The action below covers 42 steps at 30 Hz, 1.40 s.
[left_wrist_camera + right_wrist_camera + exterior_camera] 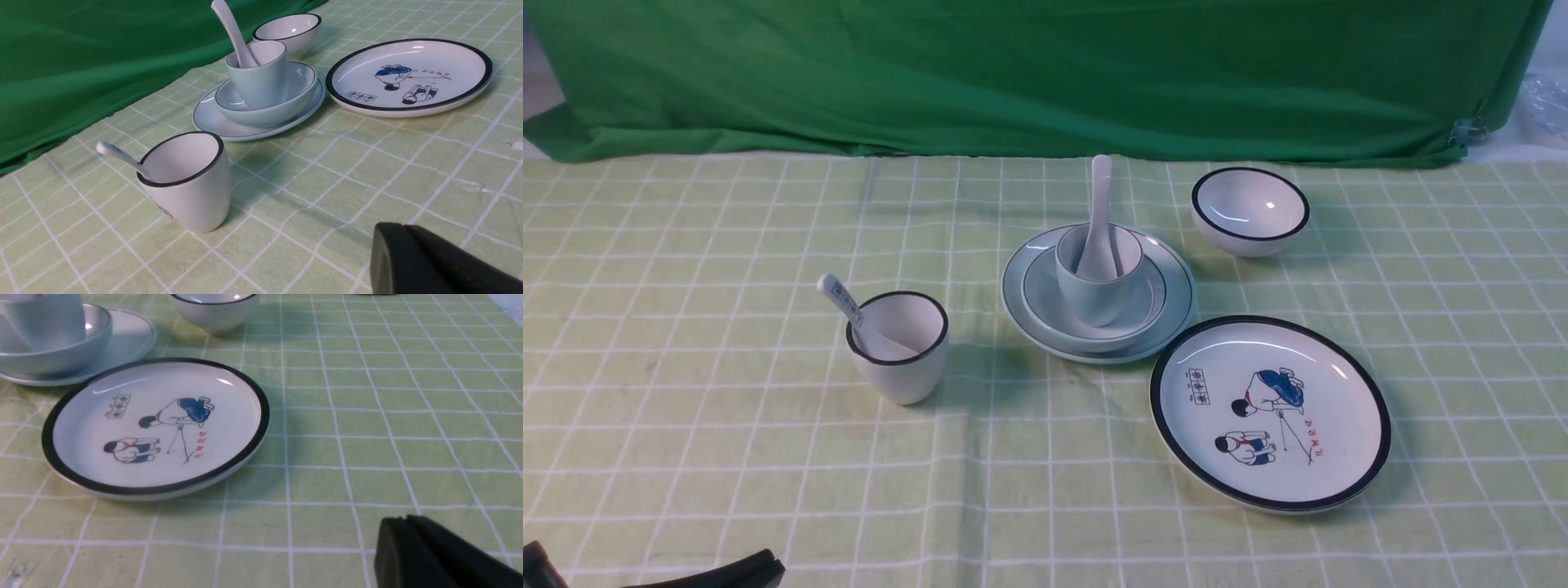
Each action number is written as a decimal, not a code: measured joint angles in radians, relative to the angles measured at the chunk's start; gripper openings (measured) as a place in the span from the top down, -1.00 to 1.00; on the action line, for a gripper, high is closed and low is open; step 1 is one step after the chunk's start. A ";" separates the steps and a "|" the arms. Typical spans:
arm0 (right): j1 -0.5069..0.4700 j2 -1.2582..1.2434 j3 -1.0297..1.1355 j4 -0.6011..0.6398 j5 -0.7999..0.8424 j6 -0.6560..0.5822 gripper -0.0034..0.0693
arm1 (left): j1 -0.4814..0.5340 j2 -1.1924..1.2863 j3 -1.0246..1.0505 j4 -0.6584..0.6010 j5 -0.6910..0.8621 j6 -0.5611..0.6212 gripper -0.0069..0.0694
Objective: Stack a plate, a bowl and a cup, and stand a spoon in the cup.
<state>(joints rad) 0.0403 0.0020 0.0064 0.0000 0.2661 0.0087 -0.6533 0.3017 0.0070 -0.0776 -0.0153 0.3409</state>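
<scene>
Mid-table, the pale blue plate (1023, 282) carries the shallow bowl (1045, 306); the plain cup (1094, 294) sits inside it, the glossy white spoon (1099, 212) standing upright in it. The left gripper (402, 241) and the right gripper (404, 533) are both pressed together, empty.

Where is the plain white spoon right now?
In the front view the spoon stands in the pale blue cup, centre table, atop the bowl and plate.
</scene>
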 joint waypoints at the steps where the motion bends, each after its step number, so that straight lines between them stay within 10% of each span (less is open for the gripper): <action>1: 0.000 0.000 0.000 0.000 0.000 0.000 0.81 | 0.000 0.000 0.000 0.000 0.000 0.000 0.81; 23: 0.000 0.000 0.000 0.000 0.000 0.001 0.72 | 0.038 -0.009 0.000 -0.036 -0.105 -0.018 0.81; 30: 0.000 0.000 0.000 0.000 0.000 0.001 0.71 | 0.422 -0.168 0.000 -0.079 -0.171 -0.084 0.81; 34: 0.000 -0.001 0.000 0.000 0.000 0.001 0.69 | 0.655 -0.292 0.000 -0.083 0.132 -0.155 0.81; 42: 0.000 -0.001 0.000 0.000 -0.002 0.001 0.66 | 0.702 -0.302 0.000 -0.083 0.254 -0.180 0.81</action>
<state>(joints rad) 0.0403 0.0009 0.0064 0.0000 0.2643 0.0101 0.0488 -0.0003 0.0070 -0.1602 0.2383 0.1613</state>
